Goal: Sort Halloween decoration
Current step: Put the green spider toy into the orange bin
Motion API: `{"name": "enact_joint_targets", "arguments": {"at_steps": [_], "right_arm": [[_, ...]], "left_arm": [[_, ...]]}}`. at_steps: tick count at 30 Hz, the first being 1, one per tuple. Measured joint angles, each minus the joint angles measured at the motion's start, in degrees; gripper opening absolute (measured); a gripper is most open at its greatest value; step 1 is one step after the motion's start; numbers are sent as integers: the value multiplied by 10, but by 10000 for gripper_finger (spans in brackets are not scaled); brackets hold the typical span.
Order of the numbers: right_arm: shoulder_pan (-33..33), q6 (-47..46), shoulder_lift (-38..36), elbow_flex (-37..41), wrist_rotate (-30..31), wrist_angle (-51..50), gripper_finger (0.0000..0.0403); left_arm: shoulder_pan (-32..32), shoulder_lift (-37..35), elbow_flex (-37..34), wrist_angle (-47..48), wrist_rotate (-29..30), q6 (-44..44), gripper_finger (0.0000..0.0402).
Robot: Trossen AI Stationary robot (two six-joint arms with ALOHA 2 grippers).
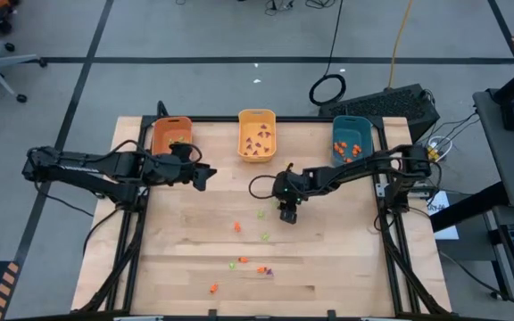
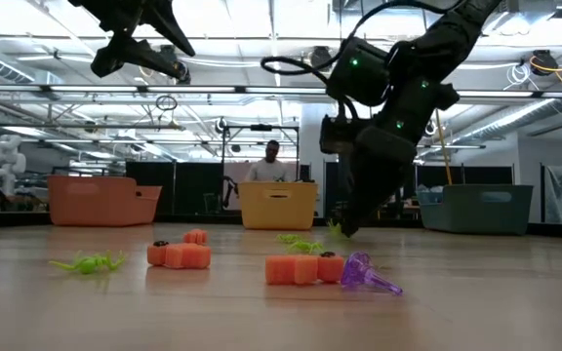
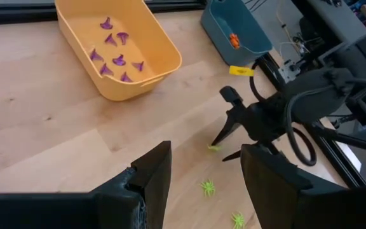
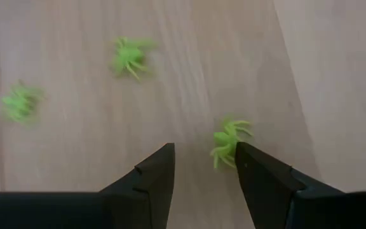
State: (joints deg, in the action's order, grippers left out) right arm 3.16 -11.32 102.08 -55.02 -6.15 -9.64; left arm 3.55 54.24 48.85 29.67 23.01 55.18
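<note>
Near the table middle, my right gripper (image 4: 203, 166) hangs low with fingers apart, and a green spider (image 4: 229, 142) lies just beside one fingertip. It looks very light and soft, with thin legs, so I judge I should pinch its body. My left gripper (image 3: 205, 166), also apart, waits near the orange bin (image 1: 170, 135)

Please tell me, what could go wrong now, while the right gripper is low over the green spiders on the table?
1. In the right wrist view, the nearest green spider sits against one finger, not centred between the open jaws of the right gripper. Closing may push it aside instead of gripping it.
2. The spider is tiny and flat on the wooden table, so the fingertips might scrape the wood.
3. The left gripper hovers open near the yellow bin; the arms could cross paths.
</note>
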Motion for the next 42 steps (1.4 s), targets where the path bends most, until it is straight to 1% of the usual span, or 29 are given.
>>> {"name": "enact_joint_targets", "arguments": {"at_steps": [6, 9, 12, 20, 24, 28, 33, 38, 42], "right_arm": [[0, -15, 9, -1, -1, 11, 154], [2, -15, 9, -1, 1, 13, 140], [3, -15, 9, -1, 0, 11, 117], [4, -15, 10, 0, 4, 11, 36], [4, -15, 7, 0, 2, 8, 7], [3, -22, -4, 2, -5, -4, 6], [3, -53, -39, 2, -23, -17, 6], [2, -87, -92, 1, -62, -22, 2], [2, -120, -147, 1, -64, -24, 2]], "left_arm": [[0, 0, 0, 0, 0, 0, 189], [0, 0, 0, 0, 0, 0, 189], [0, 0, 0, 3, 0, 0, 189], [0, 0, 0, 18, 0, 0, 189], [0, 0, 0, 26, 0, 0, 189], [0, 0, 0, 26, 0, 0, 189], [0, 0, 0, 25, 0, 0, 189], [0, 0, 0, 22, 0, -6, 189], [0, 0, 0, 18, 0, -23, 189]]}}
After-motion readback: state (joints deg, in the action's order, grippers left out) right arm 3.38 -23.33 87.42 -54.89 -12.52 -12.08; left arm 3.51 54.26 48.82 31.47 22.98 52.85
